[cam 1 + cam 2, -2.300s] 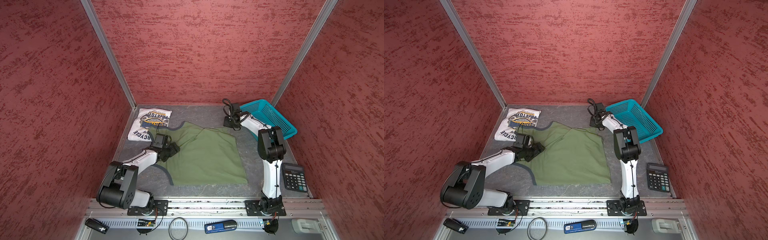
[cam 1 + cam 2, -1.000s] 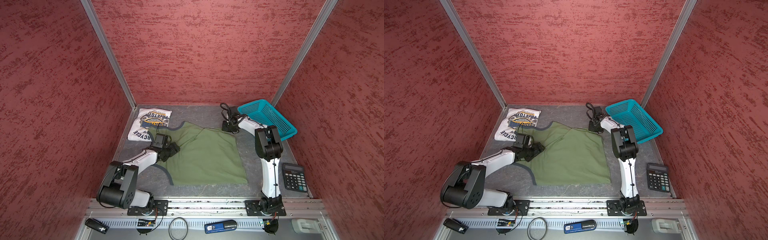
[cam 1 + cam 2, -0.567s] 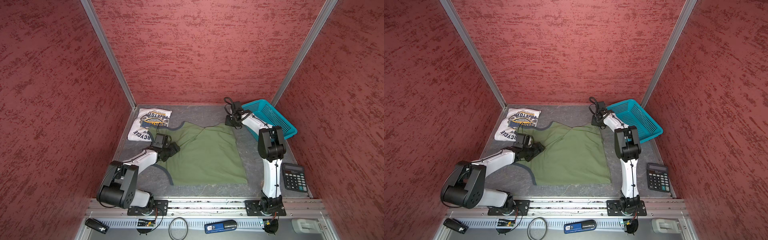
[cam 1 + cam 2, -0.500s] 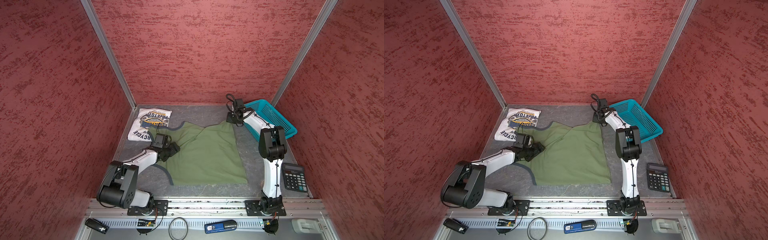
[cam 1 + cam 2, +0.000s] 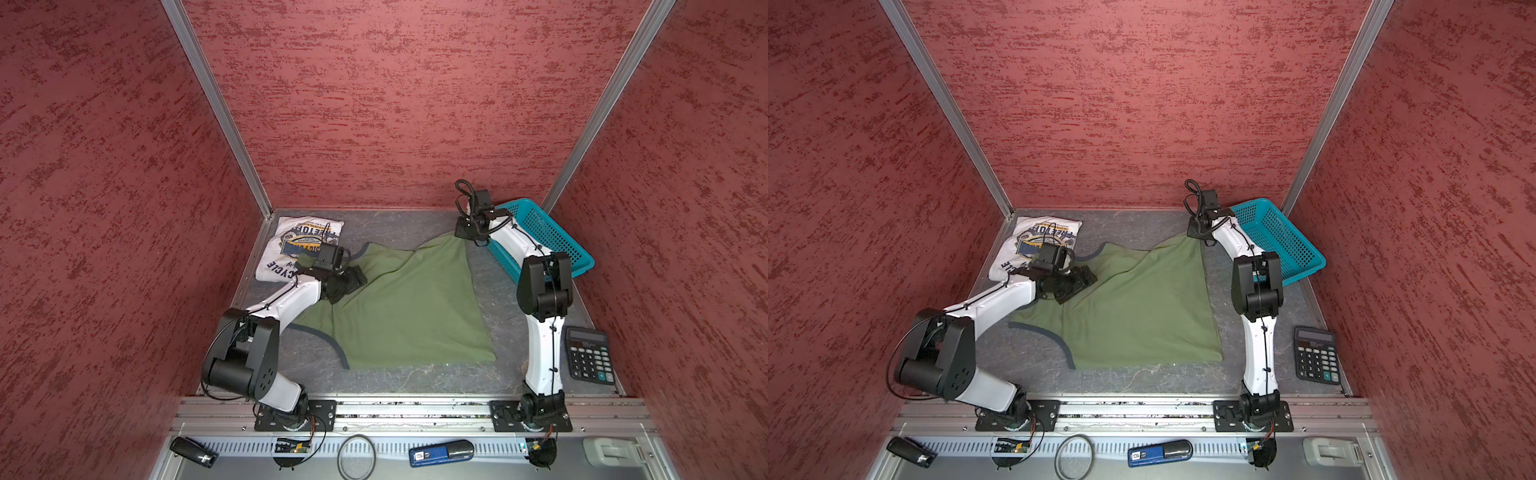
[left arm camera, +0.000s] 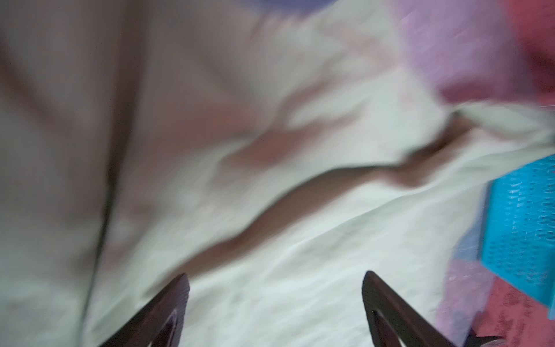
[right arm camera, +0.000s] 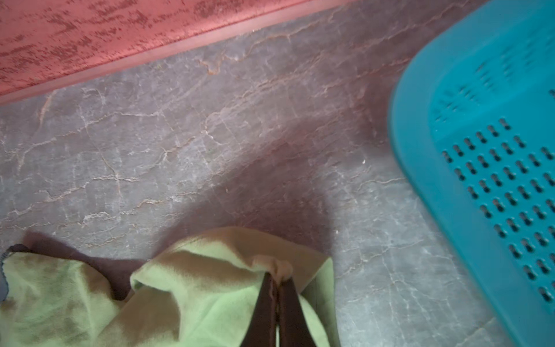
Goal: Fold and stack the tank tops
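The right tool (image 7: pixel 277 282) clamps a corner of the olive tank top (image 5: pixel 407 307) beside the teal basket (image 7: pixel 408 144). The left tool (image 6: pixel 274 281) hangs released over it.

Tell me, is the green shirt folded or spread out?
Mostly spread: the green shirt lies flat, one corner pinched by the right gripper.

Colours on the grey-veined tabletop (image 5: pixel 415 378)
Olive tank top (image 5: pixel 407 307), navy-trimmed; white tank top (image 5: pixel 295 247) — navy-and-yellow emblem; teal perforated basket (image 5: pixel 548 241).

Spread olive tank top (image 5: pixel 399 307) near basket (image 5: pixel 548 239)
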Controlling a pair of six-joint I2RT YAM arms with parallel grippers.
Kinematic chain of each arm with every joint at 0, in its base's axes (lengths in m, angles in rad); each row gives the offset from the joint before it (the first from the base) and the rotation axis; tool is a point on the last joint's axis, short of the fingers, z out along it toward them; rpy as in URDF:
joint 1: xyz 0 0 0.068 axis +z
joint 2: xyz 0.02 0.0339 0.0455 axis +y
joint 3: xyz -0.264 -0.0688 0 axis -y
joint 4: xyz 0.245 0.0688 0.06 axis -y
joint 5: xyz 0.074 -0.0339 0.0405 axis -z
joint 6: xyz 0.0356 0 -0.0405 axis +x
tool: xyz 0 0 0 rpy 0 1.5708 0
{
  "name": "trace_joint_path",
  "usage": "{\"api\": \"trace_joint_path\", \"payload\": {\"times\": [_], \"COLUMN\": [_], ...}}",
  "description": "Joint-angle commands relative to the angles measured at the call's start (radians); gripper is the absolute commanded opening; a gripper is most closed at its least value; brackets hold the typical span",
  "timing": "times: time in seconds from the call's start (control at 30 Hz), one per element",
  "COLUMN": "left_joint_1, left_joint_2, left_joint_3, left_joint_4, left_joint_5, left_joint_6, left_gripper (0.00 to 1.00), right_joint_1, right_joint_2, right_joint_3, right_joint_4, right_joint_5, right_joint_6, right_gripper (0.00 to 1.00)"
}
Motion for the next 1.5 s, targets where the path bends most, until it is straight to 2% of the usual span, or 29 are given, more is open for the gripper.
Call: {"api": "trace_joint_path", "payload": {"times": [0.0, 0.2, 0.3, 0.53, 0.7, 0.9, 1.0, 1.17, 1.23, 1.47], "left_joint_1": [0.002, 0.009, 0.010, 0.010, 0.008, 0.005, 0.010, 0.034, 0.046, 0.084], "left_joint_2": [0.128, 0.453, 0.582, 0.782, 0.898, 0.960, 0.963, 0.915, 0.875, 0.726], "left_joint_3": [0.215, 0.618, 0.771, 0.975, 1.098, 1.127, 1.117, 1.049, 0.997, 0.839], "left_joint_4": [-0.119, -0.246, -0.286, -0.281, -0.295, -0.277, -0.259, -0.187, -0.141, 0.008], "left_joint_5": [-0.049, -0.100, -0.111, -0.135, -0.100, -0.097, -0.097, -0.097, -0.102, -0.106], "left_joint_6": [0.073, 0.127, 0.150, 0.196, 0.213, 0.205, 0.196, 0.156, 0.135, 0.078], "left_gripper": [0.91, 0.89, 0.87, 0.75, 0.59, 0.40, 0.26, 0.06, 0.01, 0.00], "right_joint_1": [0.001, 0.001, 0.001, 0.000, 0.000, -0.001, -0.008, -0.033, -0.041, -0.047], "right_joint_2": [-0.013, -0.042, -0.058, -0.087, -0.091, -0.093, -0.094, -0.076, -0.068, -0.046], "right_joint_3": [-0.038, -0.102, -0.131, -0.192, -0.210, -0.210, -0.200, -0.156, -0.140, -0.085], "right_joint_4": [0.016, 0.054, 0.070, 0.103, 0.114, 0.117, 0.115, 0.103, 0.097, 0.085], "right_joint_5": [-0.019, -0.033, -0.035, -0.049, -0.045, -0.007, 0.012, 0.018, 0.017, -0.013], "right_joint_6": [0.003, 0.011, 0.013, 0.013, 0.018, 0.013, 0.012, 0.011, 0.010, -0.004], "right_gripper": [0.00, 0.00, 0.00, 0.00, 0.00, 0.00, 0.00, 0.00, 0.00, 0.00]}}
